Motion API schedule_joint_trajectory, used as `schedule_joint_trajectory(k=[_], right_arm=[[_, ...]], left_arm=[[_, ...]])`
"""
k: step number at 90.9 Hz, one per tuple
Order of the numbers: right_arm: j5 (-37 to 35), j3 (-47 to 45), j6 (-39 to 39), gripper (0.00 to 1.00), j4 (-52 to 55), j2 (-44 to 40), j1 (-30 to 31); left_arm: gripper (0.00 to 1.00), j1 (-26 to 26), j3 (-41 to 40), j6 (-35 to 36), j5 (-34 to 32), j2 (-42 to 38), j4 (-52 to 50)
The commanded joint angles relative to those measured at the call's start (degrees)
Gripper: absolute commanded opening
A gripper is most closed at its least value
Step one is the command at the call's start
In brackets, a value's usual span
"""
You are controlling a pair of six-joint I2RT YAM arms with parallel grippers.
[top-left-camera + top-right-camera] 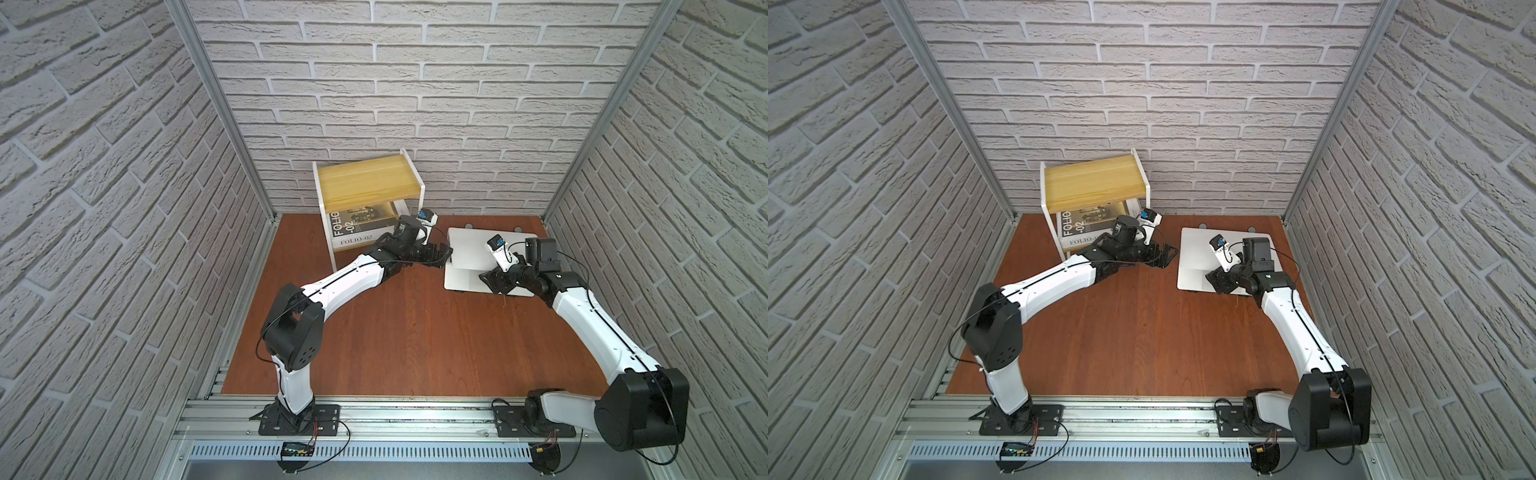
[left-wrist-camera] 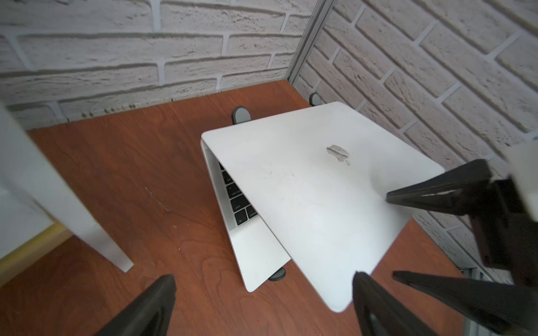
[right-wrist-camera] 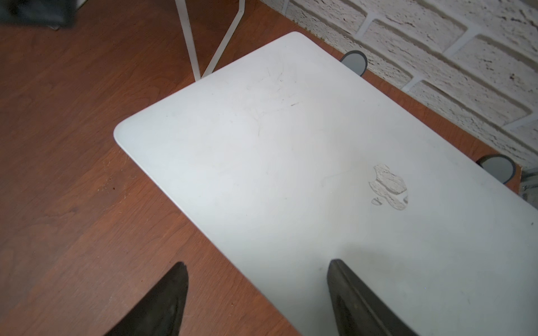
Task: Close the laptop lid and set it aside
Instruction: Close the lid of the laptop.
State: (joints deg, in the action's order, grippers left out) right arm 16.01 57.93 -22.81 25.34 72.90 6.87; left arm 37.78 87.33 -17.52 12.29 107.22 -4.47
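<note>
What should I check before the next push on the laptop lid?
1. laptop lid fully shut: not ok; a gap at its side shows the keyboard keys.
2. left gripper open and empty: ok.
3. right gripper open and placed at the lid: ok; one finger is over the lid, the other is past its front edge, above the table.
4. That finger pressing on the lid: cannot tell.
5. Top of the lid free of loose things: ok; only the apple logo shows.
</note>
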Motion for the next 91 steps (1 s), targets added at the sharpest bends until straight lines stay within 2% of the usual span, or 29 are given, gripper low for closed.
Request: schedule_joint_trajectory(k=[1,15,32,42,48,54,62,70,80,91], right_arm=[[-1.1,1.3,6.9,0.79,5.6,0.8,0.7],[-1.7,2.5,11.8,0.79,7.8,0.0,1.2],[-9.6,7.0,21.5,0.8,11.9,-4.4,1.1],[-19.0,11.5,28.8,0.86,16.2,-7.6,0.9],[-21.7,14.2,32.1,0.88,18.3,-9.2,0.1],[-23.0,15.8,35.9,0.96,18.9,-10.2,-2.4],[-19.9,17.8,38.3,0.98,19.2,-8.4,-7.9],[-16.6,20.7,38.7,0.98,21.0,-2.8,-12.7],[-12.8,23.3,37.1,0.97,20.8,4.4,-15.5],[-13.3,23.1,34.7,0.98,17.7,10.0,-16.9]], left_arm=[[0.97,1.9,6.0,1.7,0.5,3.3,-1.1],[0.98,3.0,9.1,1.9,-0.3,7.9,-2.2],[0.97,2.9,9.2,1.4,-0.7,10.6,-2.1],[0.97,2.9,8.9,1.3,-1.5,11.1,-2.2],[0.97,2.9,8.6,1.3,-1.7,11.4,-2.1],[0.97,2.9,8.4,1.3,-1.8,11.6,-2.4],[0.97,2.6,7.7,1.0,-2.2,11.9,-2.0],[0.97,2.3,6.6,0.4,-2.5,12.3,-1.2],[0.97,2.1,5.4,-0.6,-3.2,13.0,0.1],[0.97,1.7,3.5,-2.0,-3.3,13.9,2.4]])
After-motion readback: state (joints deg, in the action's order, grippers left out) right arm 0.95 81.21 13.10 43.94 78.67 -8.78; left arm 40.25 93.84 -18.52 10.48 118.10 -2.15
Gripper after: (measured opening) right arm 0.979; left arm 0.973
